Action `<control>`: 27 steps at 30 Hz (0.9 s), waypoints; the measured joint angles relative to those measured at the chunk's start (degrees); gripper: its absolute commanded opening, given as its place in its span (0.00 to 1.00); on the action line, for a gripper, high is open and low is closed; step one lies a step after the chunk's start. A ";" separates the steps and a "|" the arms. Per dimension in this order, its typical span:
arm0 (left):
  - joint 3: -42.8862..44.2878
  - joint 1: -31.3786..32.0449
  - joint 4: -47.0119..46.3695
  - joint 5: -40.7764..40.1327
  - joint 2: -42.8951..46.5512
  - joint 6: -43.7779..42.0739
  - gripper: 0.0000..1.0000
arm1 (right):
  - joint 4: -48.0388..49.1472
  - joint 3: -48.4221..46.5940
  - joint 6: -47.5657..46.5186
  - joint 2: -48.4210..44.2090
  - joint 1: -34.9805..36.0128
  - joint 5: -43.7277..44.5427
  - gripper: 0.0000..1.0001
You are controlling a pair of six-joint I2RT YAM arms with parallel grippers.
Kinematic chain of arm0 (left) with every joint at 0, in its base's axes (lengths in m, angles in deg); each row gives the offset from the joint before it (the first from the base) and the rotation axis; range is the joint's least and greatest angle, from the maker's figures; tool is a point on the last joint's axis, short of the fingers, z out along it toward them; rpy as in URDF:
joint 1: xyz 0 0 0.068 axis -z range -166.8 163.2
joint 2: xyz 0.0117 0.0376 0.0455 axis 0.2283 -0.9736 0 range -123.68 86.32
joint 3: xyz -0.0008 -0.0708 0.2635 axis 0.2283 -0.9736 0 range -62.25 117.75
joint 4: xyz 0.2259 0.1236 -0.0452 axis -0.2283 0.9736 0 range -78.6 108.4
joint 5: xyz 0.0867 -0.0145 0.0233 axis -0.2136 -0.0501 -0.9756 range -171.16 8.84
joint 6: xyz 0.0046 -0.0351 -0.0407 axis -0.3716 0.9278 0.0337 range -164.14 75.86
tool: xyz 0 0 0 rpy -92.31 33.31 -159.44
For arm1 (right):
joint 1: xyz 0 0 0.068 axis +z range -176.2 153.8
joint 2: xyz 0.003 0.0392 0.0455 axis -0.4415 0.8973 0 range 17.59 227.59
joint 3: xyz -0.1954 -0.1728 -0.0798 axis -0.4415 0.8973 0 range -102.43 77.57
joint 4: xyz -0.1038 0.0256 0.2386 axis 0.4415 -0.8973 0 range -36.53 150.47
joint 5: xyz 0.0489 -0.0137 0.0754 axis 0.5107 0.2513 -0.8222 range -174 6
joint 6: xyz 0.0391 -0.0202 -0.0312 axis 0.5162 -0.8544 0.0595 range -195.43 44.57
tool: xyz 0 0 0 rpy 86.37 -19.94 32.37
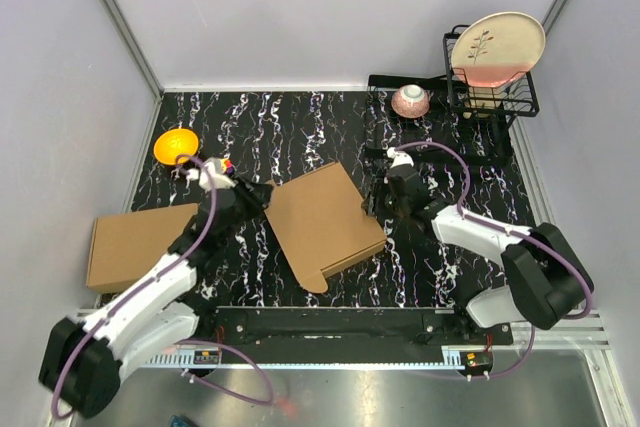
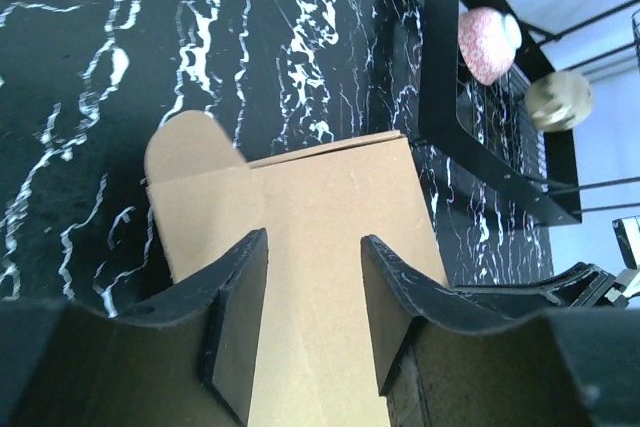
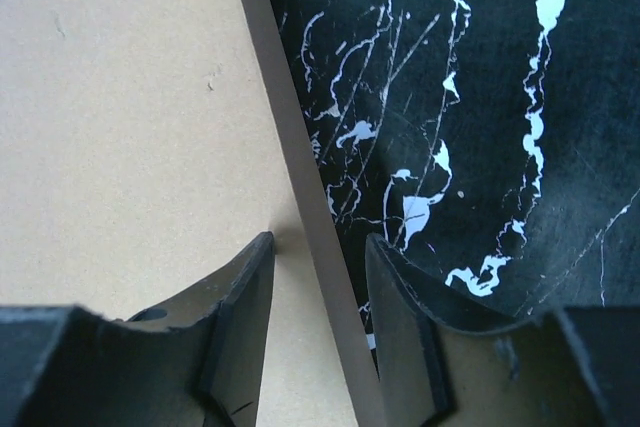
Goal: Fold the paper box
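Paper box [image 1: 325,222] lies flat and skewed on the counter [image 1: 300,127], between the claws: right claw [image 1: 378,204] straddles its right edge, left claw [image 1: 262,194] hovers at its left corner, both half-open, holding nothing.

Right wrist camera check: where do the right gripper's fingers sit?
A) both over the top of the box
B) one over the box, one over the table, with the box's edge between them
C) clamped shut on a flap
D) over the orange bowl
B: in the right wrist view the right gripper is open and straddles the edge of the box, one finger above cardboard and the other above the black table.
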 measured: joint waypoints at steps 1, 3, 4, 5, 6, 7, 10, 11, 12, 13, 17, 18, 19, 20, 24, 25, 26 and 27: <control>-1.25 0.00 0.70 -0.83 2.89 0.66 0.43 | 0.57 0.09 0.02 0.22 -0.02 -0.17 0.45; -4.48 -0.02 3.19 -2.60 8.44 2.29 0.42 | 1.29 0.15 -0.11 0.22 0.00 -0.13 0.43; -6.36 0.00 4.50 -3.43 10.99 3.48 0.41 | 1.44 0.24 -0.11 0.22 0.00 -0.13 0.42; -8.59 -0.02 5.79 -4.17 13.46 4.74 0.41 | 1.62 0.24 -0.13 0.22 0.00 -0.15 0.41; -11.04 -0.02 7.17 -4.81 16.06 6.14 0.41 | 1.81 0.24 -0.26 0.28 0.00 -0.13 0.39; -13.68 0.00 9.01 -5.42 18.71 7.63 0.41 | 1.90 0.24 -0.31 0.39 0.00 -0.13 0.39; -18.78 -0.02 13.33 -6.45 23.15 10.73 0.41 | 2.73 0.17 -0.37 0.98 0.02 -0.07 0.39; -19.58 -0.02 14.45 -6.67 23.61 11.52 0.41 | 3.15 0.17 -0.35 1.20 0.02 -0.02 0.38; -20.04 -0.02 15.13 -6.86 23.71 12.11 0.41 | 3.54 0.17 -0.33 1.38 0.02 0.00 0.39; -20.33 -0.02 15.58 -6.93 23.61 12.87 0.41 | 3.80 0.17 -0.33 1.49 0.02 0.02 0.38; -22.18 -0.02 12.96 -6.51 21.35 15.26 0.41 | 5.09 0.20 -0.26 2.14 0.02 0.07 0.41; -22.62 0.00 12.09 -6.12 20.00 15.87 0.41 | 5.20 0.20 -0.22 2.14 0.02 0.11 0.42; -22.97 -0.02 10.93 -5.66 18.29 16.39 0.41 | 5.29 0.26 -0.13 2.14 0.02 0.26 0.42; -23.06 0.00 9.77 -5.31 16.39 16.83 0.41 | 5.40 0.42 0.02 2.05 0.02 0.42 0.43; -23.06 -0.02 4.28 -4.20 11.54 17.68 0.41 | 4.61 0.72 0.07 1.07 0.04 1.84 0.43; -23.06 -0.02 3.39 -3.96 11.02 17.68 0.41 | 4.09 0.59 0.00 0.96 0.04 2.34 0.43; -23.06 -0.02 2.80 -3.82 10.67 17.68 0.41 | 3.34 0.17 -0.17 0.94 0.04 2.62 0.42; -23.06 -0.02 2.47 -3.69 10.51 17.68 0.41 | 2.84 -0.15 -0.42 0.94 0.04 2.95 0.41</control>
